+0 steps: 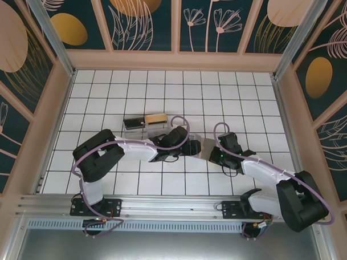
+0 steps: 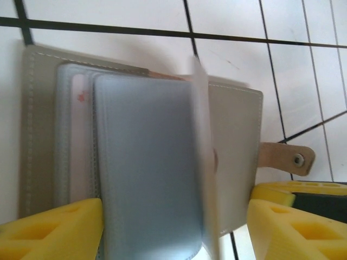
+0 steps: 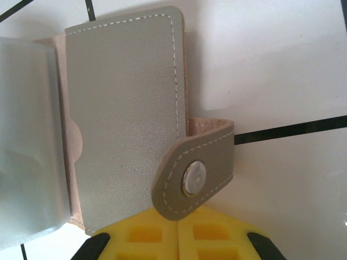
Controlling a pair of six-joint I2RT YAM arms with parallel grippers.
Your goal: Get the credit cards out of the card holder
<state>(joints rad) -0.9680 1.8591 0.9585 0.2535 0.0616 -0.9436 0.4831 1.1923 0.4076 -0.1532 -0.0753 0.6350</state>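
The card holder [image 2: 233, 141] is a grey stitched cover lying open on the white tiles, with clear plastic sleeves [image 2: 146, 168] fanned over it. It sits between the two wrists [image 1: 198, 146]. A pale card with a red mark [image 2: 80, 124] shows in a rear sleeve; the front sleeve looks grey-blue. One sleeve stands on edge, blurred. My left gripper [image 2: 176, 233] is open, its yellow fingers on either side of the sleeves. My right gripper [image 3: 178, 233] is shut, its tips at the snap strap [image 3: 195, 179]; I cannot tell if they pinch it.
A dark flat rectangle [image 1: 134, 123] and a tan one [image 1: 157, 118] lie side by side on the tiles behind the left wrist. Patterned walls ring the tiled floor [image 1: 248, 98]. The arm bases stand on the rail [image 1: 170, 210] at the near edge.
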